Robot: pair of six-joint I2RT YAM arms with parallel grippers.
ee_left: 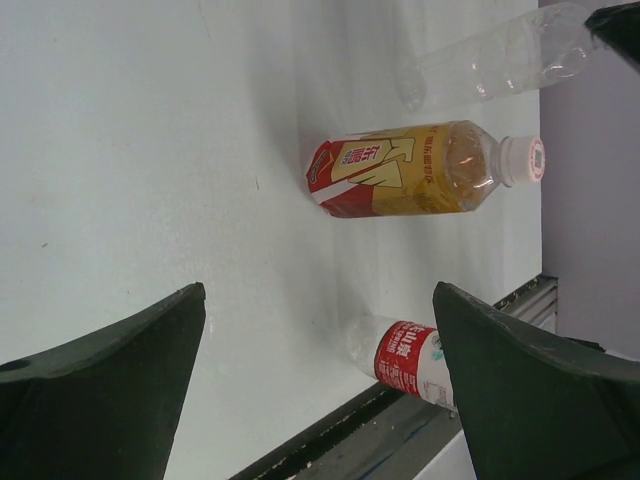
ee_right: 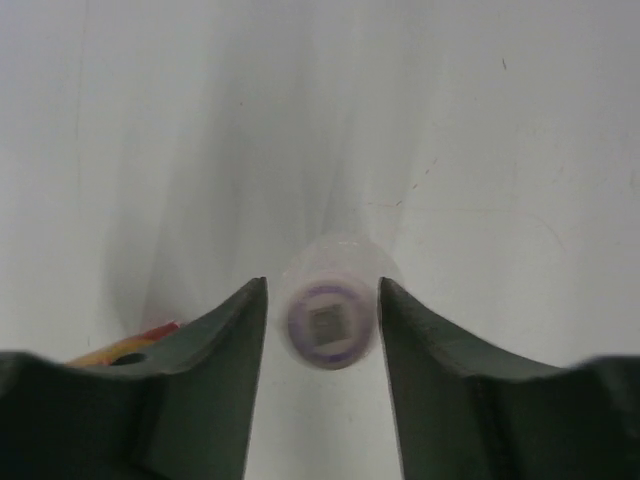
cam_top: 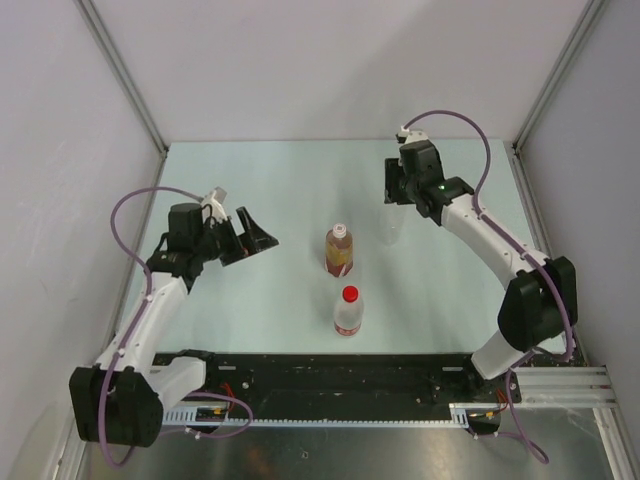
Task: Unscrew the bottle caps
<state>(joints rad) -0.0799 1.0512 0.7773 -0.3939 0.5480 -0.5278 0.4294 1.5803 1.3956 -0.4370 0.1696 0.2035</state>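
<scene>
Beneath me lies a flat, pale mint-white tabletop (cam_top: 250,180), closed in on three sides by plain grey wall panels (cam_top: 330,60) that meet at slanting silver metal corner struts (cam_top: 122,72). Along my near edge runs a black strip (cam_top: 340,372). Just below it in the overhead view are a slotted silver rail (cam_top: 350,420) and a brushed grey metal sheet (cam_top: 350,455).

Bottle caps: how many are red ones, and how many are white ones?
Red bottle cap: 1
White bottle caps: 2
Total: 3
</scene>
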